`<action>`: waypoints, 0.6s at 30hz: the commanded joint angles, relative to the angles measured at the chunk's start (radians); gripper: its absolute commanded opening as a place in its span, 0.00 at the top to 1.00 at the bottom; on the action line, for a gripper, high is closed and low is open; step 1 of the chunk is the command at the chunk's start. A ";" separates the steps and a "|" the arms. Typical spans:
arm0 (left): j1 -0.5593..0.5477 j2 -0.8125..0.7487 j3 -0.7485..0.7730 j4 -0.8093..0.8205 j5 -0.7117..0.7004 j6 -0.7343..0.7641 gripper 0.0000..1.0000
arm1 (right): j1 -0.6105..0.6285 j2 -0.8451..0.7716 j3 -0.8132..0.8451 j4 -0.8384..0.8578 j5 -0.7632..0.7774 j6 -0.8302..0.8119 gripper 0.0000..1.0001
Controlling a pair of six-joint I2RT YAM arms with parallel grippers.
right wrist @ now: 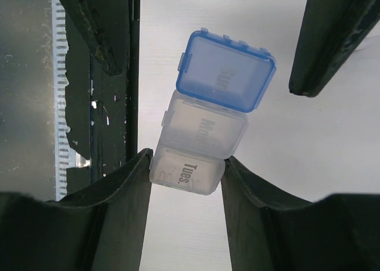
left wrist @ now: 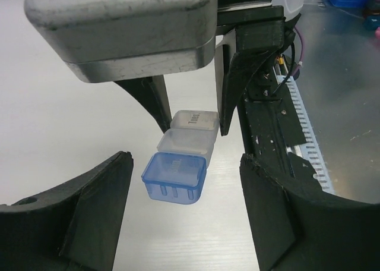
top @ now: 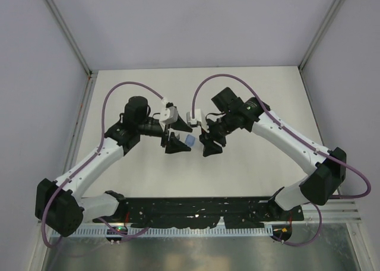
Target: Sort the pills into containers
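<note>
The only container in view is a short strip of three joined pill boxes [top: 189,141]: a blue "Sun" box [right wrist: 227,78], a clear "Mon" box [right wrist: 205,128] and a clear "Tues." box [right wrist: 187,170], all with lids shut. My right gripper [right wrist: 187,175] is shut on the "Tues." box at the strip's end. My left gripper [left wrist: 185,217] is open, its jaws wide apart, facing the blue end [left wrist: 174,177] without touching it. No bottle, vial or pills show. The strip does not touch the table.
The two grippers [top: 176,144] [top: 209,145] meet head-on over the middle of the white table [top: 267,93]. The black base rail [top: 196,211] runs along the near edge. Metal frame posts [top: 71,39] stand at the back corners.
</note>
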 commanded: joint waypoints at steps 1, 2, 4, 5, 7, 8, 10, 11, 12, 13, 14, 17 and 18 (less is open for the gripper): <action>-0.013 0.016 0.043 0.047 0.026 0.003 0.26 | 0.007 -0.047 0.021 0.019 -0.015 -0.005 0.82; -0.013 0.020 0.045 0.047 0.026 0.003 0.28 | 0.007 -0.050 0.016 0.020 -0.010 -0.003 0.82; -0.015 0.023 0.043 0.048 0.026 0.003 0.31 | 0.007 -0.056 0.010 0.023 -0.009 -0.003 0.82; -0.015 0.025 0.043 0.047 0.026 0.005 0.32 | 0.008 -0.058 0.008 0.025 -0.004 -0.003 0.83; -0.016 0.026 0.045 0.048 0.024 0.005 0.34 | 0.007 -0.063 0.007 0.028 -0.001 -0.002 0.82; -0.018 0.029 0.046 0.047 0.024 0.003 0.35 | 0.007 -0.064 0.005 0.028 -0.001 0.000 0.83; -0.018 0.034 0.048 0.048 0.024 0.005 0.39 | 0.007 -0.067 0.004 0.032 0.002 0.001 0.83; -0.018 0.036 0.050 0.047 0.023 0.002 0.40 | 0.007 -0.069 0.002 0.037 0.005 0.003 0.83; -0.019 0.036 0.050 0.048 0.024 0.002 0.42 | 0.007 -0.070 0.001 0.039 0.008 0.009 0.83; -0.019 0.040 0.053 0.048 0.026 -0.003 0.44 | 0.007 -0.072 -0.002 0.042 0.011 0.009 0.83; -0.019 0.042 0.056 0.047 0.027 -0.009 0.46 | 0.005 -0.072 -0.002 0.045 0.020 0.015 0.83; -0.021 0.048 0.066 0.047 0.044 -0.029 0.50 | 0.007 -0.078 -0.016 0.063 0.039 0.023 0.85; -0.021 0.051 0.069 0.048 0.050 -0.035 0.51 | 0.007 -0.078 -0.018 0.066 0.048 0.027 0.85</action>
